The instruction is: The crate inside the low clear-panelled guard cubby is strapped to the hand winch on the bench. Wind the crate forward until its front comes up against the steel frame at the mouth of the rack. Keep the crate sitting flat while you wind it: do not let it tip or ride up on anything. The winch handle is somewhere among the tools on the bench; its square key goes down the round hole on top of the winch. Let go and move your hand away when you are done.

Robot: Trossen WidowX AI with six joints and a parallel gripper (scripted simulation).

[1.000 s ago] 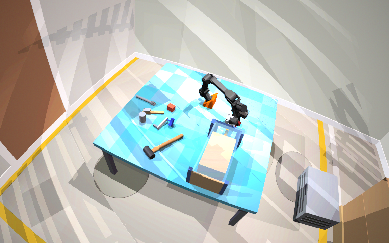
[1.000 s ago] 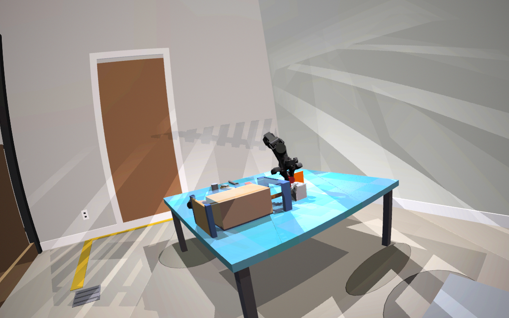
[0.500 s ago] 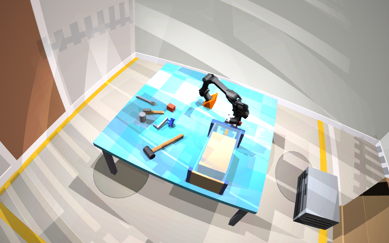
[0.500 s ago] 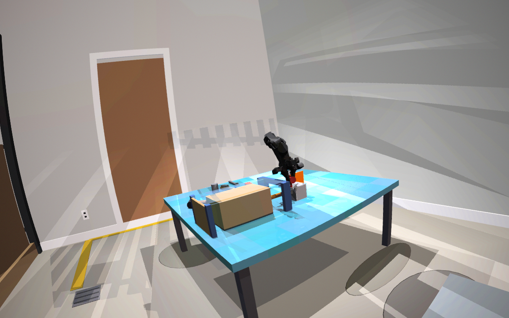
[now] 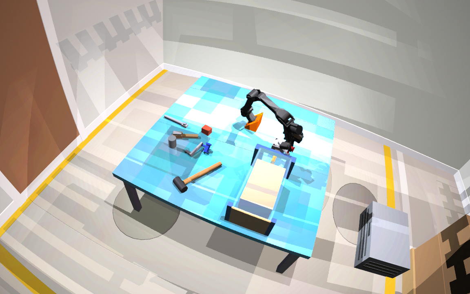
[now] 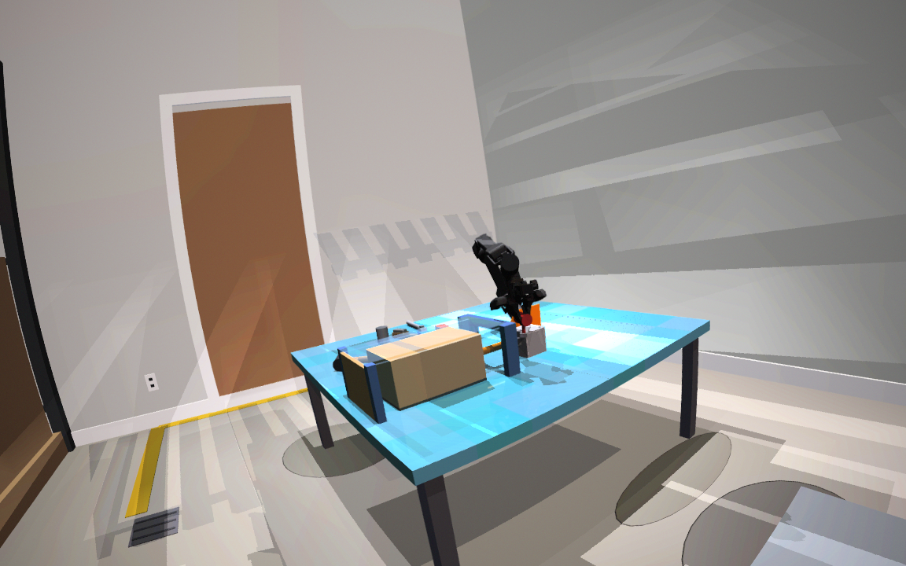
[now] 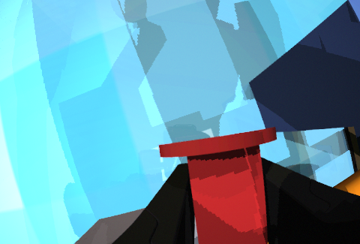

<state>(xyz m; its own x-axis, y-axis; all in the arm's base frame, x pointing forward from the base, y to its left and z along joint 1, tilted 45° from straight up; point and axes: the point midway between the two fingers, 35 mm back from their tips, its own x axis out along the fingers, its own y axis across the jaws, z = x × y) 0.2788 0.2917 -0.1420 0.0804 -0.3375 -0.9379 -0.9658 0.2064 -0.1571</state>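
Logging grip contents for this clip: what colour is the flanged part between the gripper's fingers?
The flanged part is red, clearest in the wrist view.

Black segmented arm (image 5: 271, 105) (image 6: 502, 270) with chunky joints and dark, angular jaws (image 5: 287, 147) (image 6: 524, 317)
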